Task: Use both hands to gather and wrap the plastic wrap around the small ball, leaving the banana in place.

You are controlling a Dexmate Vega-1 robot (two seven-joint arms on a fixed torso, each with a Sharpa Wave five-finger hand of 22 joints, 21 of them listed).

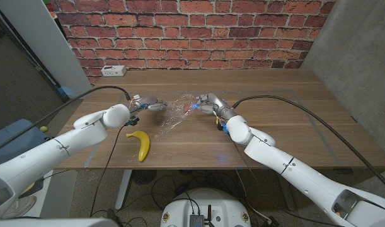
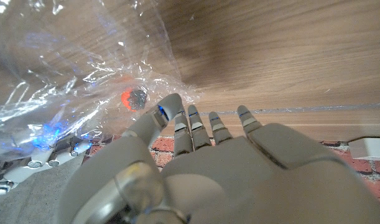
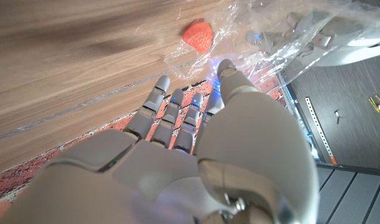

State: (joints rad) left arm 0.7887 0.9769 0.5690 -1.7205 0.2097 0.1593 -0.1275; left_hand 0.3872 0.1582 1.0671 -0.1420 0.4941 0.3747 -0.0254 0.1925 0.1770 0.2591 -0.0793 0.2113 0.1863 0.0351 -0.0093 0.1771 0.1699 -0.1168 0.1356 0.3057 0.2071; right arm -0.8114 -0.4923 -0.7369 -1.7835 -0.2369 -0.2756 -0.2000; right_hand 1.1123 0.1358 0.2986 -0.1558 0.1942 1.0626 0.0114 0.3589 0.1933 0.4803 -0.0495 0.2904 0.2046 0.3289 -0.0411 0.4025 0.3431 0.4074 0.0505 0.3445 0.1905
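From above, the left hand (image 1: 155, 106) and right hand (image 1: 205, 103) each grip plastic wrap (image 1: 174, 115) mid-table, apparently to gather it, banana (image 1: 141, 144) untouched near the front edge; wrist cameras show the ball (image 2: 134, 98) under the film, fingers (image 3: 162, 99) extended.

A long brown wooden tabletop (image 1: 198, 85) stands against a red brick wall (image 1: 186, 31). A grey concrete wall (image 1: 359, 57) rises on one side, a pale panel (image 1: 50, 44) on the other. A white power strip (image 1: 113, 70) lies at the tabletop's back edge. Grey speckled floor (image 1: 85, 189) lies beneath.
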